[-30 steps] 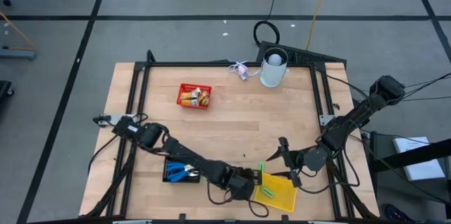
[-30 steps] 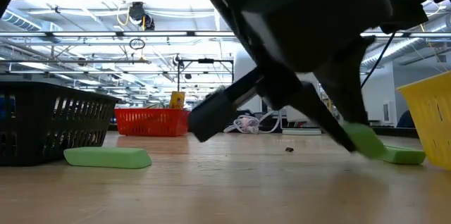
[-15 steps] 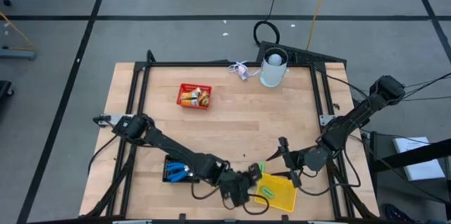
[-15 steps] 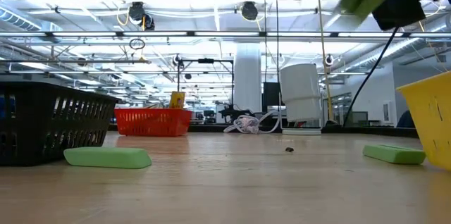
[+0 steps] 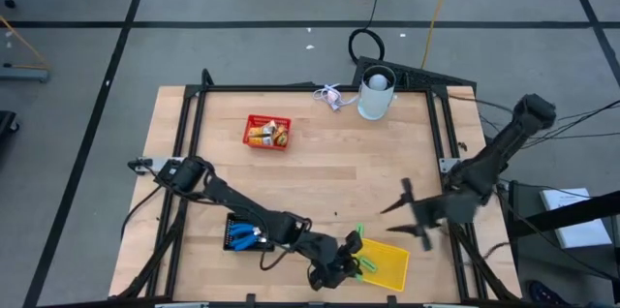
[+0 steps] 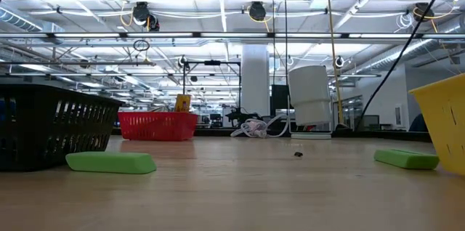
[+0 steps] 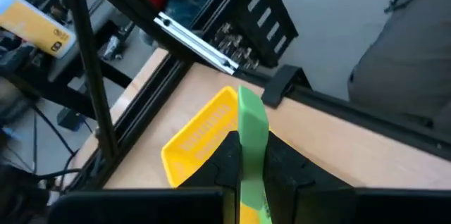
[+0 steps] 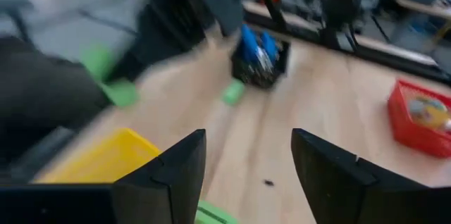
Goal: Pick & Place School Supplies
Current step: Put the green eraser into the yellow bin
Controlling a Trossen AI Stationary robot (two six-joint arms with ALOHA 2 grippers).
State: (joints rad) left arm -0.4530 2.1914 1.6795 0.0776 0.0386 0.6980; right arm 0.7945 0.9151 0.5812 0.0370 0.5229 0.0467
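My left gripper (image 5: 346,262) hovers at the near-left corner of the yellow mesh basket (image 5: 385,262), shut on a bright green bar (image 7: 252,129). My right gripper (image 5: 407,210) is open, raised above the table to the right of the basket, and touches nothing. Two more green bars lie flat on the wood (image 6: 110,162) (image 6: 405,159); one shows just beyond the basket (image 5: 359,233). Blue-handled scissors (image 5: 250,237) sit in the black basket (image 5: 234,240). Yellow-orange sticks (image 5: 263,135) fill the red basket (image 5: 248,131). My left gripper pinches the green bar between its two fingers at the bar's lower part (image 7: 248,182). The bar's free end (image 7: 250,104) sticks out forward past the fingertips. The bar is lifted clear of the table, over the yellow basket's rim (image 7: 201,136).
A white cylindrical cup (image 5: 376,94) stands at the far edge, with a small white-and-purple tangle (image 5: 330,97) beside it. A black rail frame (image 5: 315,88) borders the tabletop. Bare wood lies in the middle between the red basket and the yellow one.
My left gripper has lifted the green bar off the table and carried it up and toward the near edge, beside the yellow basket. My right gripper has pulled back toward the table's right and risen; it has stayed open.
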